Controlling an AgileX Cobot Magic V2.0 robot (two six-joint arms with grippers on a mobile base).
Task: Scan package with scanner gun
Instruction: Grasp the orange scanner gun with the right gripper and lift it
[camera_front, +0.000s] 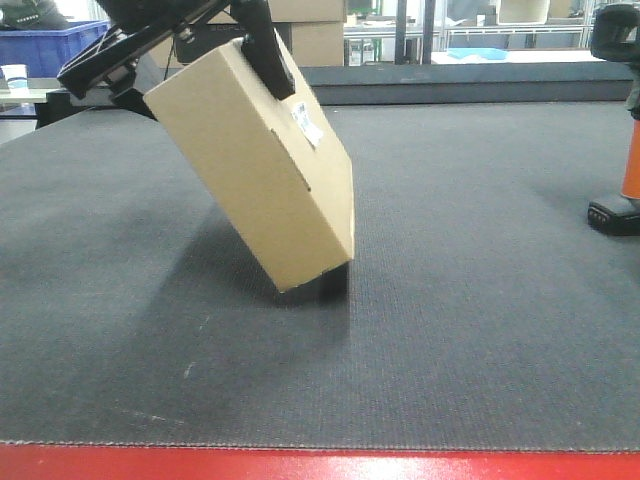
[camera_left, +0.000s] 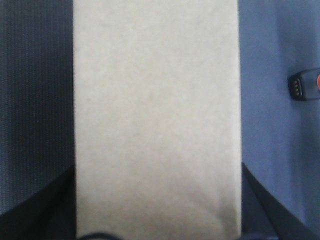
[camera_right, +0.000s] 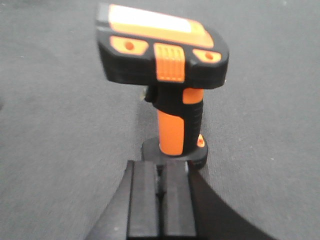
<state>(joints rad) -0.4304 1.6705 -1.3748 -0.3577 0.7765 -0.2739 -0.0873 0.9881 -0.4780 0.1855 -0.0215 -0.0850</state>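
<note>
Clamped in the left gripper, the package tilts, low corner at the desk, while the scanner gun stands ungrasped just ahead of the pinched-together right gripper, so scanning is not yet done.

Bright, even overhead light. My package throws soft shadow toward 7 o'clock on counter. My left wrist view blurred, bluish.
</note>
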